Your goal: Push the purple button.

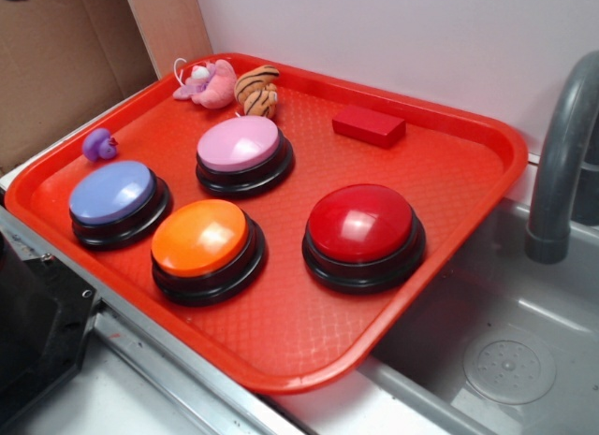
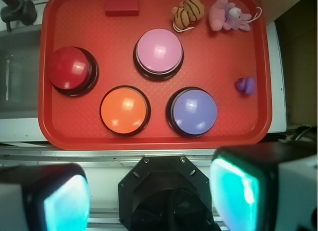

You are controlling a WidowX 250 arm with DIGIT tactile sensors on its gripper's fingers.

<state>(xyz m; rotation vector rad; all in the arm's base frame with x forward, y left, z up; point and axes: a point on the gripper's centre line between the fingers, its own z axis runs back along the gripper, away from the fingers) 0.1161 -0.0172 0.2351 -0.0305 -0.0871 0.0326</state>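
Observation:
The purple button (image 1: 113,194) (image 2: 194,111) has a periwinkle dome on a black base and sits at the front left of the red tray (image 1: 449,187) (image 2: 49,116). In the wrist view my gripper (image 2: 149,196) hangs high above the robot's base, short of the tray's near edge, its two teal-padded fingers (image 2: 233,191) wide apart with nothing between them. The gripper does not show in the exterior view.
Also on the tray: a pink-lilac button (image 1: 241,147) (image 2: 159,52), an orange button (image 1: 203,239) (image 2: 124,110), a red button (image 1: 362,227) (image 2: 70,69), a red block (image 1: 369,125), two plush toys (image 1: 234,86), a tiny purple figure (image 1: 99,145) (image 2: 246,85). A sink with a grey faucet (image 1: 562,154) lies right.

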